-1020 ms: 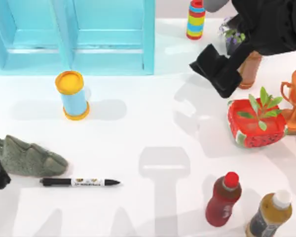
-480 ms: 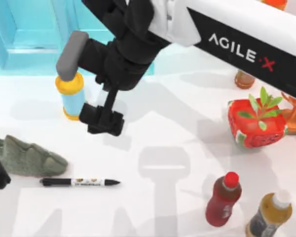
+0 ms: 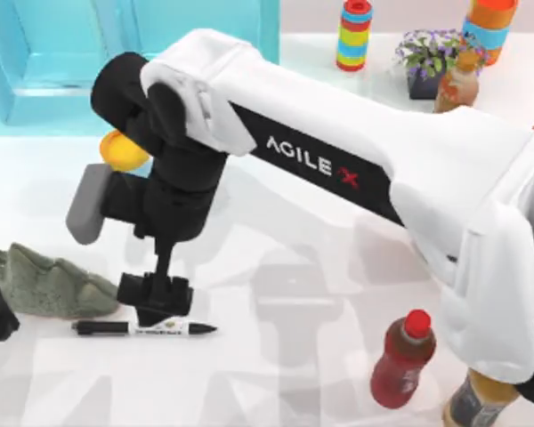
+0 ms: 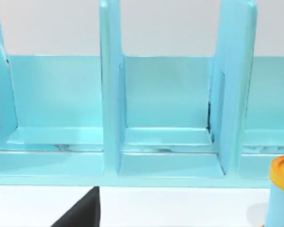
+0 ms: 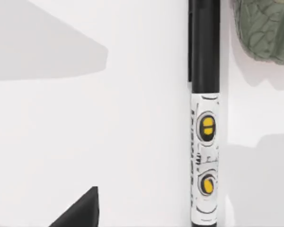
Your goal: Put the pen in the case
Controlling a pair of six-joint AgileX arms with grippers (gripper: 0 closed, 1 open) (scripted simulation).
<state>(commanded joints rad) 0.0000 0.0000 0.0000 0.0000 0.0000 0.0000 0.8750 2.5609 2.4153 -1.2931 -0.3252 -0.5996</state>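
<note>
Pen (image 3: 144, 328): one, flat on table (image 3: 294, 267) | case (image 3: 53, 62): one | right gripper (image 3: 154, 302) above pen, finger state unclear | left gripper: finger state unclear

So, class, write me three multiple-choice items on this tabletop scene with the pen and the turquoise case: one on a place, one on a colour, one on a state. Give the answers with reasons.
1. Where does the pen lie?
A. On the table, beside the grey-green rock
B. Inside the case
C. Against the red bottle

2. What colour is the pen's middle barrel?
A. Red
B. White
C. Turquoise

3. What is the pen's state?
A. Standing upright
B. Lifted off the table
C. Lying flat on the table

Answers:
1. A: in the top view the pen rests on the white table next to the rock.
2. B: the right wrist view shows a white barrel with small print.
3. C: the pen lies flat, with the right gripper just above it.
</note>
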